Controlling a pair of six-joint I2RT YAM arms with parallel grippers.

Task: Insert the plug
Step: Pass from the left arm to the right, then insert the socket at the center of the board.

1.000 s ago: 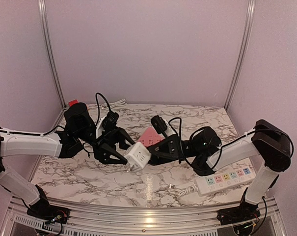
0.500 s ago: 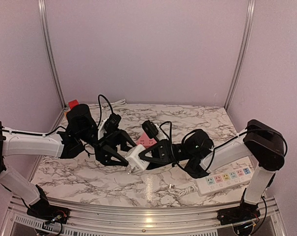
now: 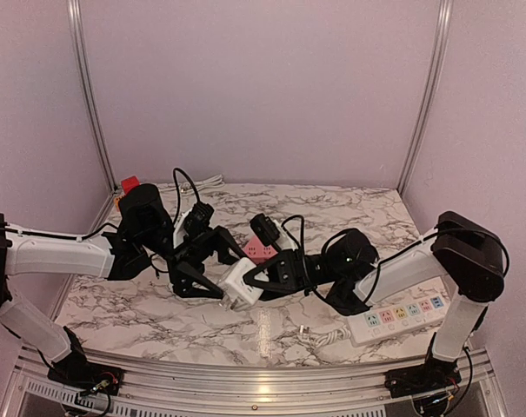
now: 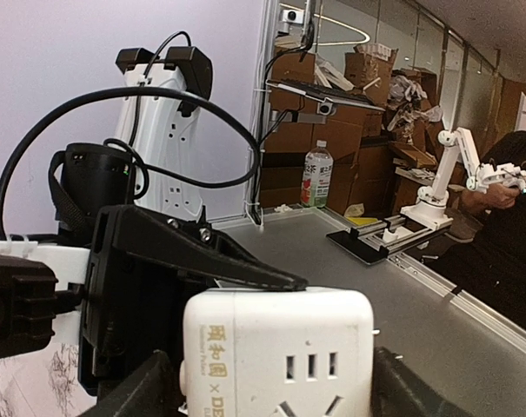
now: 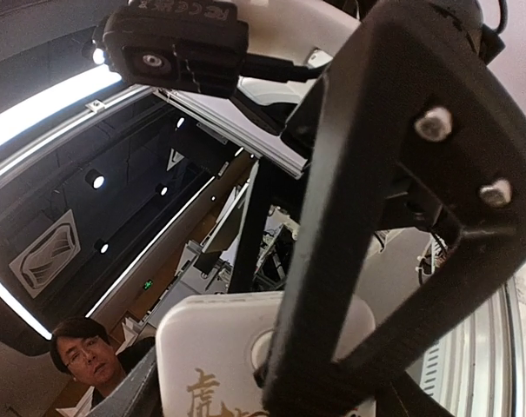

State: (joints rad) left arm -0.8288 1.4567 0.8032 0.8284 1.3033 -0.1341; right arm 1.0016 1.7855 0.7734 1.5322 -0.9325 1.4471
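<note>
Right fingers (image 3: 269, 273) nearer, gripping cube plug (image 3: 242, 283); left fingers (image 3: 200, 285) opening

White cube adapter (image 3: 243, 282), and there's gold lettering on its face in the left wrist view! Left end effector (image 3: 232, 280) black, right end effector (image 3: 256, 281) black too. Tabletop (image 3: 132, 304): white marble, grey veining all over. Pink block (image 3: 264, 250), red piece (image 3: 129, 184), white power strip (image 3: 402, 314) with multicoloured pastel sockets. Black cable (image 3: 183, 179), pale lilac wall (image 3: 263, 87).
</note>
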